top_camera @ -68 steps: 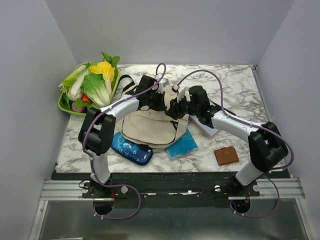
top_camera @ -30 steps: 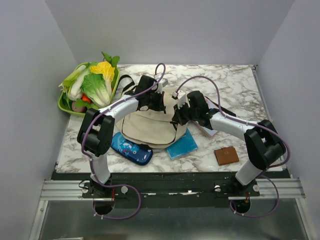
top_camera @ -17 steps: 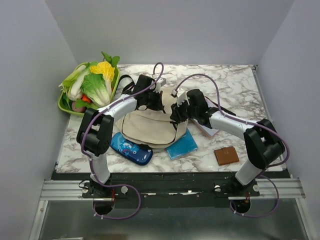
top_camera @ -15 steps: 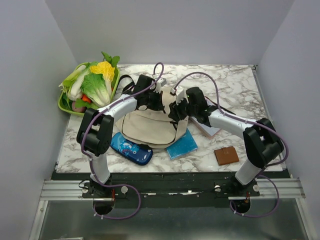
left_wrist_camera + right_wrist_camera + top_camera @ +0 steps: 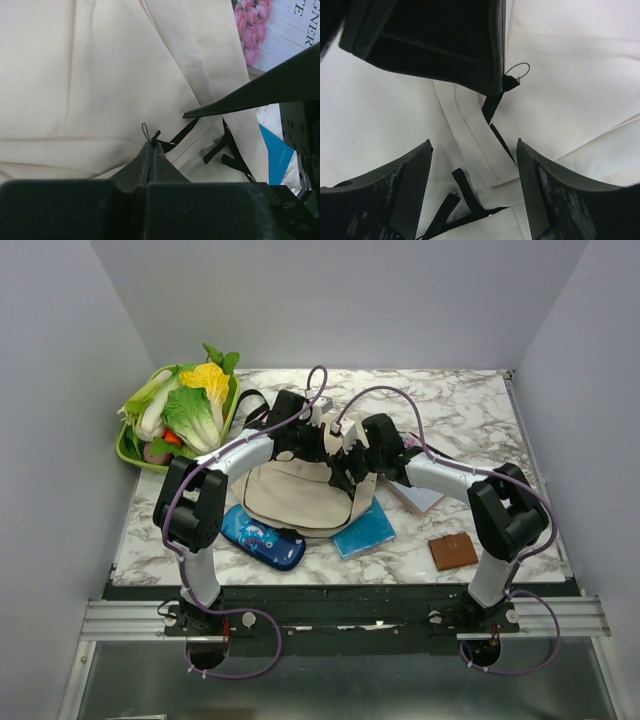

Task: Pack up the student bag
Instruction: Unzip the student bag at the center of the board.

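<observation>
Your student bag (image 5: 295,495) lies slumped in the middle of the table. The left gripper (image 5: 152,146) is clenched on a black tab (image 5: 494,106) at the bag's top. The right gripper (image 5: 475,152) hangs just beside it, fingers spread, grasping nothing. A blue pencil case (image 5: 262,537) lies against the bag's near edge.

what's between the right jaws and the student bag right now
Nothing visible. The right gripper hangs open directly over the student bag, on its beige cloth. The left gripper, shut on the bag's black tab, sits just ahead of the right jaws, not beneath them.
</observation>
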You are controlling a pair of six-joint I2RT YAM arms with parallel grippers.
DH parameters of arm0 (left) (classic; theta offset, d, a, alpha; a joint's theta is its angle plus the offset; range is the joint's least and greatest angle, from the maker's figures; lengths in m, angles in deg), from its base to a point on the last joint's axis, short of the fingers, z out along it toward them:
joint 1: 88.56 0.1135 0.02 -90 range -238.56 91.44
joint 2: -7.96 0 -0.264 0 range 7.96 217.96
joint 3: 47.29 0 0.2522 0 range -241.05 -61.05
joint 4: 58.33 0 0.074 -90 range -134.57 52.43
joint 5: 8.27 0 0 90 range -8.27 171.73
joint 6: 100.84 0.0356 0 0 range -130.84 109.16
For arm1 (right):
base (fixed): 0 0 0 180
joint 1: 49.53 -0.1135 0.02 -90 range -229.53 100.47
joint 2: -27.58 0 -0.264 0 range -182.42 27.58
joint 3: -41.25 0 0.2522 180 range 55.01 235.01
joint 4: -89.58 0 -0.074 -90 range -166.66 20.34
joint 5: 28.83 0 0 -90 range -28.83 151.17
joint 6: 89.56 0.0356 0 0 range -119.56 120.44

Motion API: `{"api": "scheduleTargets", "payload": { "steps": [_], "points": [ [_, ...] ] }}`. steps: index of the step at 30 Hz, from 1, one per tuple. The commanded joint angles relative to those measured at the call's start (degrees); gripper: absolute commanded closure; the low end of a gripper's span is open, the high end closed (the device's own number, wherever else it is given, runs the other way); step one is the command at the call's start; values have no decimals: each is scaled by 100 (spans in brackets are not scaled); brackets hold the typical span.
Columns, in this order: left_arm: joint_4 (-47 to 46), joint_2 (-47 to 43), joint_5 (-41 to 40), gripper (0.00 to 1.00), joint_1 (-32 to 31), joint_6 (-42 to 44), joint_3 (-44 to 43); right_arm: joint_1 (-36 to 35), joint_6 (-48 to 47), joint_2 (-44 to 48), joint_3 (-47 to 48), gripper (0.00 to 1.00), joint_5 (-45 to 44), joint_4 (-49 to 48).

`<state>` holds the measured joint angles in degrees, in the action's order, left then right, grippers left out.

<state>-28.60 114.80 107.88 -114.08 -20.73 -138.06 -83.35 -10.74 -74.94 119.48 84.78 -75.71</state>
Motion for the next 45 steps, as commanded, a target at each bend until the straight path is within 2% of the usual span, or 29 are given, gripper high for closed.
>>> {"api": "scheduleTargets", "payload": {
  "steps": [1,3,4,6,7,9,10,12,23,29,36,45],
  "points": [
    [-23,-147,101,100,-6,-30,55,-19,-156,-224,277,30,275,361],
    [-32,-138,83,100,-6,-39,55,-10,-148,-242,312,39,275,397],
    [-23,-147,66,100,-6,-39,55,-19,-130,-251,321,50,275,415],
    [-50,-129,57,100,-6,-48,64,-19,-121,-225,312,62,223,432],
    [-58,-120,48,100,-6,-65,64,-19,-104,-181,295,73,214,424],
    [-102,-103,57,100,-6,-92,72,-19,-95,-128,233,81,170,424],
    [-111,-85,57,100,-6,-109,72,-19,-78,-93,224,89,135,423],
    [-172,-50,74,100,-6,-162,81,-28,-51,-58,189,99,47,432],
    [-410,161,197,100,-67,-391,46,-28,265,540,-390,99,-68,204],
    [11,258,-31,100,-59,101,-147,-19,502,830,-742,99,-217,116],
    [697,275,-374,100,389,514,-253,-19,714,1102,-1208,99,-349,-42],
    [802,-41,-418,100,882,699,-226,-19,828,1357,-1542,99,-445,-297]
  ]
}}
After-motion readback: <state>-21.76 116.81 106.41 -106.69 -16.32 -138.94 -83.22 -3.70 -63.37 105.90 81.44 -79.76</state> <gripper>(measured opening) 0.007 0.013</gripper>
